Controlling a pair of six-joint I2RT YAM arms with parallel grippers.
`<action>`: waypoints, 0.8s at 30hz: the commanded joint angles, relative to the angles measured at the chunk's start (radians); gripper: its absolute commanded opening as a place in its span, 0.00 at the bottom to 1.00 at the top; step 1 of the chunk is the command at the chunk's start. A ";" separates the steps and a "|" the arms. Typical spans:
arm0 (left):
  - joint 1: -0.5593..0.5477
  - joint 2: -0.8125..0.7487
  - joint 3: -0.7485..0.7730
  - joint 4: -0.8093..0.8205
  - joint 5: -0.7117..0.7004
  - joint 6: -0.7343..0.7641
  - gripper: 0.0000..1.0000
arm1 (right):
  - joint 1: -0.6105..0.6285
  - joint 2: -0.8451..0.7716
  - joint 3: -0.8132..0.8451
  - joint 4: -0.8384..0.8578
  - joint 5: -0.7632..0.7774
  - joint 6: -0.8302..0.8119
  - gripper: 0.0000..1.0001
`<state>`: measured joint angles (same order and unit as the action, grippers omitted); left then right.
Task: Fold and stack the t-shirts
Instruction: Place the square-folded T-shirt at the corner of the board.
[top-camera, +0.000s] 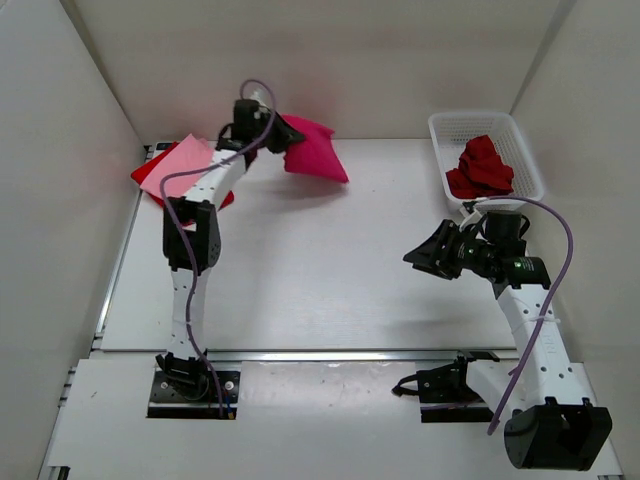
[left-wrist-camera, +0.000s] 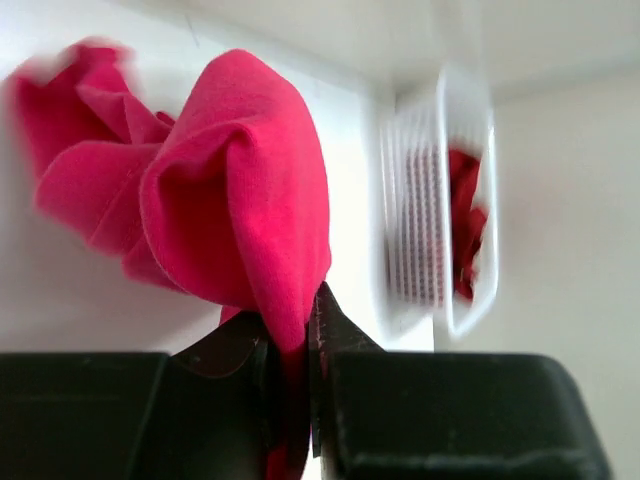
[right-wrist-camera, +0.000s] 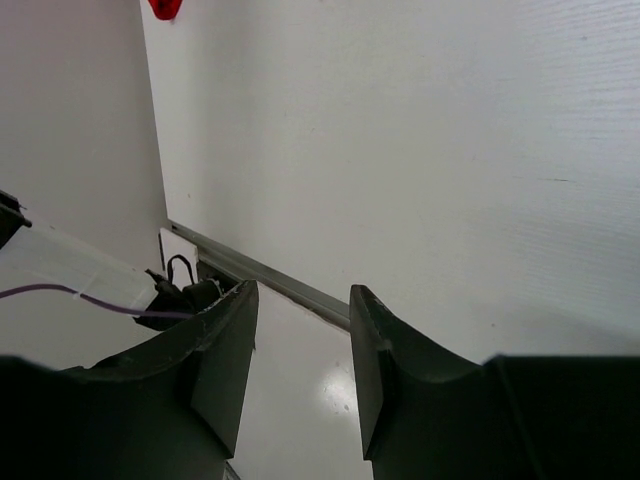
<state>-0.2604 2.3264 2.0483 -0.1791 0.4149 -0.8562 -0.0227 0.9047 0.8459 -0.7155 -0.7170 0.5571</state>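
Observation:
My left gripper (top-camera: 291, 133) (left-wrist-camera: 290, 330) is shut on a fold of the magenta t-shirt (top-camera: 316, 153) (left-wrist-camera: 235, 190), which hangs bunched at the back of the table. A light pink t-shirt (top-camera: 185, 162) lies flat at the back left on top of a bright red t-shirt (top-camera: 148, 176). A dark red t-shirt (top-camera: 482, 168) (left-wrist-camera: 462, 220) sits crumpled in the white basket (top-camera: 530, 160). My right gripper (top-camera: 418, 256) (right-wrist-camera: 300, 335) hovers open over the right side of the table with nothing between its fingers.
The white lattice basket (left-wrist-camera: 420, 230) stands at the back right corner. Side walls enclose the table on the left, right and back. A metal strip (top-camera: 330, 354) marks the table's front edge near the arm bases.

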 joint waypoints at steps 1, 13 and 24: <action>0.154 -0.111 0.111 -0.135 0.015 0.054 0.00 | -0.002 -0.029 -0.016 0.031 -0.064 -0.009 0.39; 0.597 -0.326 -0.209 -0.181 0.053 0.183 0.00 | 0.095 -0.041 -0.019 0.048 -0.035 -0.043 0.40; 0.727 -0.424 -0.485 -0.236 -0.050 0.183 0.87 | 0.101 -0.043 -0.019 0.068 -0.050 -0.045 0.40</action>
<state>0.4629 2.0125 1.5768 -0.3832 0.4118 -0.6746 0.0784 0.8791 0.8150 -0.6880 -0.7429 0.5228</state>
